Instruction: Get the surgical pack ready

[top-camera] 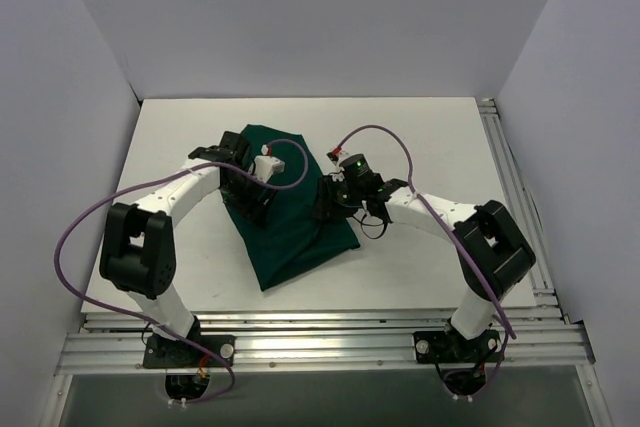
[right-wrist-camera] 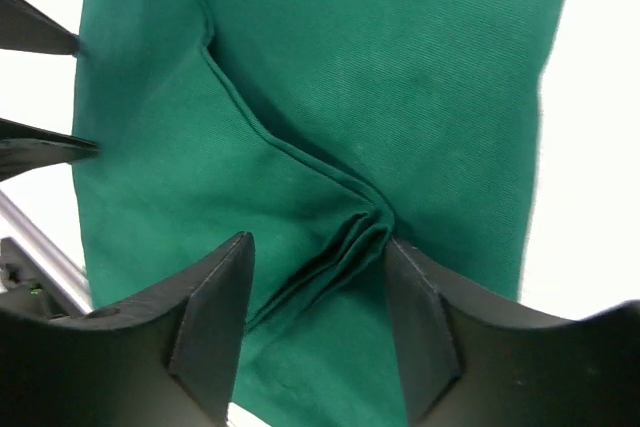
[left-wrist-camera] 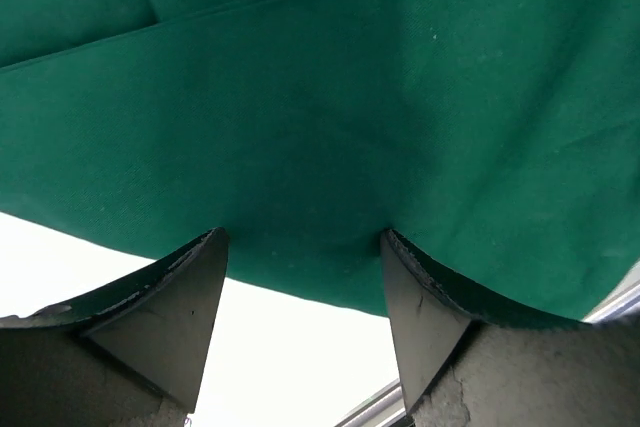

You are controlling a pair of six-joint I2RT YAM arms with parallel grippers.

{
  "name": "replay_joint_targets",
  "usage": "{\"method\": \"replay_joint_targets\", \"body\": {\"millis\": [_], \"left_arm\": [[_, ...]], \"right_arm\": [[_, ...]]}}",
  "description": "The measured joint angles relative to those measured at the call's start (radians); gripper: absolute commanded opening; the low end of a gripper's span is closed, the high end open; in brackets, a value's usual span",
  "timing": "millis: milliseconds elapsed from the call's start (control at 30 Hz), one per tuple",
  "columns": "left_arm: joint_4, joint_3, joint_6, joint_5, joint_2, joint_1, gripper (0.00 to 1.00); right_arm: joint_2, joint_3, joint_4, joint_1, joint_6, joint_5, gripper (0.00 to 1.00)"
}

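The surgical pack shows only as a dark green drape [top-camera: 290,239], folded into a long bundle lying diagonally on the white table [top-camera: 430,137]. My left gripper [top-camera: 243,187] is low over the bundle's left edge. In the left wrist view the left gripper [left-wrist-camera: 302,235] stands open, its fingertips resting against the drape [left-wrist-camera: 300,97] at its hem. My right gripper [top-camera: 328,205] is at the bundle's right side. There the right gripper [right-wrist-camera: 318,241] has its jaws apart, straddling a bunched ridge of folds [right-wrist-camera: 352,243] that touches its right finger. Tray, instruments, gauze and packets are hidden.
Aluminium rails run along the table's right side [top-camera: 510,177] and front edge [top-camera: 320,332]. White walls close in the back and both sides. The left gripper's fingertips [right-wrist-camera: 50,147] show at the left of the right wrist view.
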Motion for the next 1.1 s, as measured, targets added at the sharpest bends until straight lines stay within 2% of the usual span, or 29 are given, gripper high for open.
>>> {"method": "replay_joint_targets", "body": {"millis": [67,100,200,633,833,900,933,967,1100], "left_arm": [[0.008,-0.003,0.000,-0.007,0.013,-0.007,0.72],[0.009,-0.004,0.000,-0.009,0.022,-0.009,0.72],[0.013,-0.004,0.000,-0.013,0.042,-0.010,0.72],[0.026,-0.002,0.002,-0.023,0.044,-0.010,0.73],[-0.002,0.054,0.012,-0.030,0.038,-0.006,0.75],[-0.003,0.069,0.016,-0.030,0.027,-0.005,0.75],[-0.002,0.074,0.019,-0.031,0.023,-0.004,0.75],[-0.002,0.076,0.021,-0.032,0.020,-0.003,0.75],[-0.005,0.078,0.026,-0.040,0.023,0.002,0.75]], "right_arm": [[0.002,0.000,0.014,0.000,0.009,-0.013,0.27],[0.004,0.000,0.021,0.000,0.014,-0.014,0.17],[0.006,-0.007,0.034,-0.003,0.025,-0.011,0.00],[-0.034,-0.029,0.016,-0.035,0.023,0.043,0.00],[-0.087,-0.045,0.026,-0.034,0.031,0.087,0.00],[-0.090,-0.060,0.031,-0.034,0.039,0.109,0.08],[-0.089,-0.068,0.031,-0.034,0.042,0.121,0.14],[-0.086,-0.074,0.025,-0.034,0.042,0.138,0.27],[-0.059,-0.063,-0.022,-0.035,0.027,0.199,0.49]]}}
